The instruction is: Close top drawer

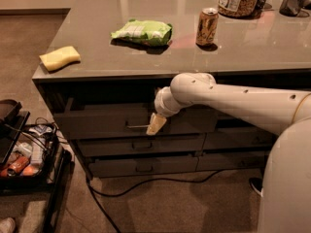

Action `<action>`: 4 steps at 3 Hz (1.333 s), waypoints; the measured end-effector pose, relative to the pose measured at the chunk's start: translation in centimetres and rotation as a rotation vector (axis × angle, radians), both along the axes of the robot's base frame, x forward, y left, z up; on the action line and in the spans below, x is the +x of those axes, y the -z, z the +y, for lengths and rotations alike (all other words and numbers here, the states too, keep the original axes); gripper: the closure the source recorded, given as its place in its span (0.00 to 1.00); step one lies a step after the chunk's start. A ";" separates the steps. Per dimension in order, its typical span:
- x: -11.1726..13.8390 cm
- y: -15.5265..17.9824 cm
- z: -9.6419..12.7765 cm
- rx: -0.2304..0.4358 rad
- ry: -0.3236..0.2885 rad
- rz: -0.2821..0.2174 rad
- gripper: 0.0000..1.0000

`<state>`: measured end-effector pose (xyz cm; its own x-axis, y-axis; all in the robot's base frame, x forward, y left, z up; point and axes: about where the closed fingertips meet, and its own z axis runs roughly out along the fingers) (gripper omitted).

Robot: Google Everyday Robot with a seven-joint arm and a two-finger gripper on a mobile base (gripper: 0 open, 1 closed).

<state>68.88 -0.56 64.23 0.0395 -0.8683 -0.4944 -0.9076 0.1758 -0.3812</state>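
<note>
top drawer point(97, 123): partly pulled out. claw point(156, 124): against drawer front, by handle point(137, 126); apart or together, cannot tell.

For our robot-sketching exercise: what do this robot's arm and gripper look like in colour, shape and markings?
The arm is a smooth white tube with rounded joints and small dark dots along it; no cables show. The gripper, at the top drawer's front by its handle, is a pale cream-yellow wedge.

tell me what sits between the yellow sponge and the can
A green snack bag, in the camera view. The end effector is at the top drawer front.
</note>
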 end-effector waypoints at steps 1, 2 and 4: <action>-0.7 -1.1 0.1 -0.019 -0.005 -0.017 0.00; -3.2 -3.4 -0.2 -0.027 -0.004 -0.057 0.00; -6.1 -0.7 0.0 0.007 0.002 0.001 0.00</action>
<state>62.76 -0.56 64.94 0.0369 -0.8648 -0.5008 -0.9075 0.1808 -0.3790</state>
